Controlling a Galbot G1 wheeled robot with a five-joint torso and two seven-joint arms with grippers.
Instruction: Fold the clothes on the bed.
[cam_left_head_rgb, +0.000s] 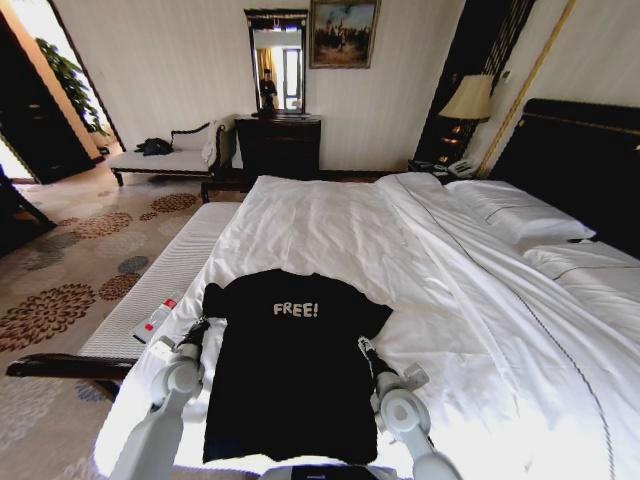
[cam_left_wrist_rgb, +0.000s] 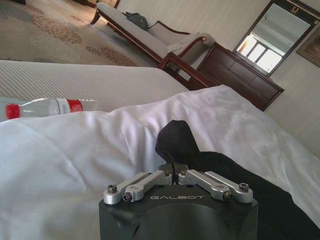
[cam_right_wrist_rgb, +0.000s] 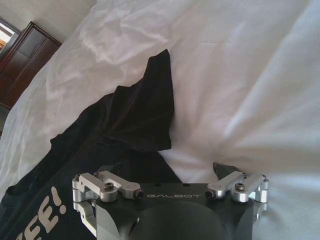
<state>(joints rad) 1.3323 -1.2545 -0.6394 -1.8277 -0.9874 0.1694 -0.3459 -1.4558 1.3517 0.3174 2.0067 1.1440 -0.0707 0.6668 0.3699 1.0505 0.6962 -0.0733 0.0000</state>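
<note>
The black T-shirt (cam_left_head_rgb: 292, 370) is laid flat on the white bed (cam_left_head_rgb: 330, 225). The fabric is judged light, limp and crease-prone. The left gripper (cam_left_wrist_rgb: 174, 169) is pinched on the sleeve edge; the right gripper (cam_right_wrist_rgb: 170, 187) is spread at the opposite sleeve. Hems and sleeve edges are the best hold points.

T-shirt (cam_left_head_rgb: 290, 380) hem mostly visible in the head view; bottle (cam_left_wrist_rgb: 45, 107) in view.

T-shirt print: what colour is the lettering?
White "FREE!" lettering on the black T-shirt; clearest in the head view.
</note>
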